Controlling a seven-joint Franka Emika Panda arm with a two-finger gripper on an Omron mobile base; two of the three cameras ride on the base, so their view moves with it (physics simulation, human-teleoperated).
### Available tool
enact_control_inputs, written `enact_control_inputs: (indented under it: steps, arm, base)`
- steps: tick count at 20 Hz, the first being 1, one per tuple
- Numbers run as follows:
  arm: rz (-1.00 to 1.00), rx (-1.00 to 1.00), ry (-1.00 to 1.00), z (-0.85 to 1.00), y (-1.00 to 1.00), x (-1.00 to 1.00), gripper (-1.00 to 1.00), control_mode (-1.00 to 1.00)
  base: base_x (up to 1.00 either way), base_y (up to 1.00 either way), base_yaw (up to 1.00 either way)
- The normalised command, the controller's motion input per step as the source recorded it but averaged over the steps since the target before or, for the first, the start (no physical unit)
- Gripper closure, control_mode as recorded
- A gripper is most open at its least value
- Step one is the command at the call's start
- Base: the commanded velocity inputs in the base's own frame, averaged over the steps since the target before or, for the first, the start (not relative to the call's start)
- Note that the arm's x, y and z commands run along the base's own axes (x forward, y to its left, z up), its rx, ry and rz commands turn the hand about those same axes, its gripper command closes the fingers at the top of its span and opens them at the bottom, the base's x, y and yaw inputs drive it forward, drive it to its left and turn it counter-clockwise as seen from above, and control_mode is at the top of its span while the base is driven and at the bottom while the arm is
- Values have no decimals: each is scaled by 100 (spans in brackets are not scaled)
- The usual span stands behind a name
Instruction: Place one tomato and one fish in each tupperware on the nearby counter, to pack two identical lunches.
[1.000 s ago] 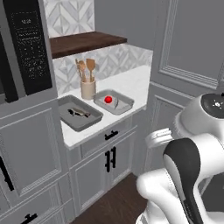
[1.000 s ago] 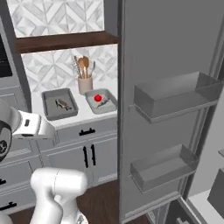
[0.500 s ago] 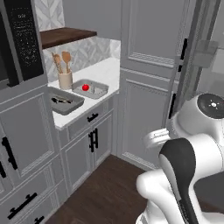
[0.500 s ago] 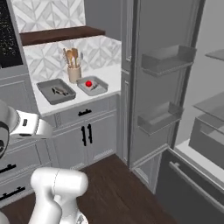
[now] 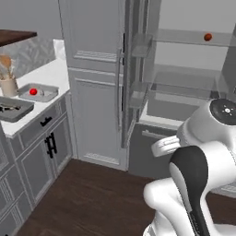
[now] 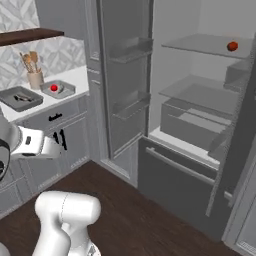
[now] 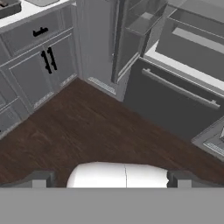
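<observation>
My gripper (image 7: 109,177) stands wide open with nothing between the tips; the two dark finger tips (image 7: 41,179) sit far apart at the bottom of the hand view, pointed down over dark brown plank floor (image 7: 87,131) with visible wood grain.

Counter (image 5: 50,76): white, faintly speckled stone, far left, over grey panelled cabinets (image 5: 44,147) with black bar handles (image 5: 51,144). Two shallow grey tupperware trays with rounded corners and raised rims lie side by side on it. The farther tray (image 5: 46,93) holds one small glossy red tomato (image 5: 33,91). The nearer tray (image 5: 20,110) holds a slim dark fish (image 5: 8,108); from the right base camera it reads as a thin dark streak (image 6: 21,97). A beige round cup (image 5: 8,85) with wooden spoons (image 5: 5,63) stands just behind the trays, under a dark brown wooden shelf (image 5: 16,36).

Fridge, right of the counter: door open, matte grey door (image 6: 125,75) with moulded bins, pale interior with translucent glass shelves. A second small red-orange ball, another tomato (image 6: 232,46), rests on the upper glass shelf (image 6: 205,45), far right. Below: a closed grey drawer (image 6: 177,175) with a long bar handle.

Gripper well apart from counter and shelf alike.
</observation>
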Motion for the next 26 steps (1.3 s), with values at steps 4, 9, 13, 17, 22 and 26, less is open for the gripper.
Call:
enact_control_inputs:
  steps: [4, 9, 13, 17, 22, 26]
  arm:
    - [0, 0, 0, 0, 0, 0, -100, 100]
    - [0, 0, 0, 0, 0, 0, -100, 100]
    - [0, 0, 0, 0, 0, 0, -100, 100]
    - [0, 0, 0, 0, 0, 0, -100, 100]
    - [0, 0, 0, 0, 0, 0, -100, 100]
    - [0, 0, 0, 0, 0, 0, -100, 100]
  base:
    - [-6, -52, -56]
    - [0, -17, -52]
    - [3, 12, -47]
    - [48, 43, -40]
    - [82, 60, -25]
    - [61, 13, -4]
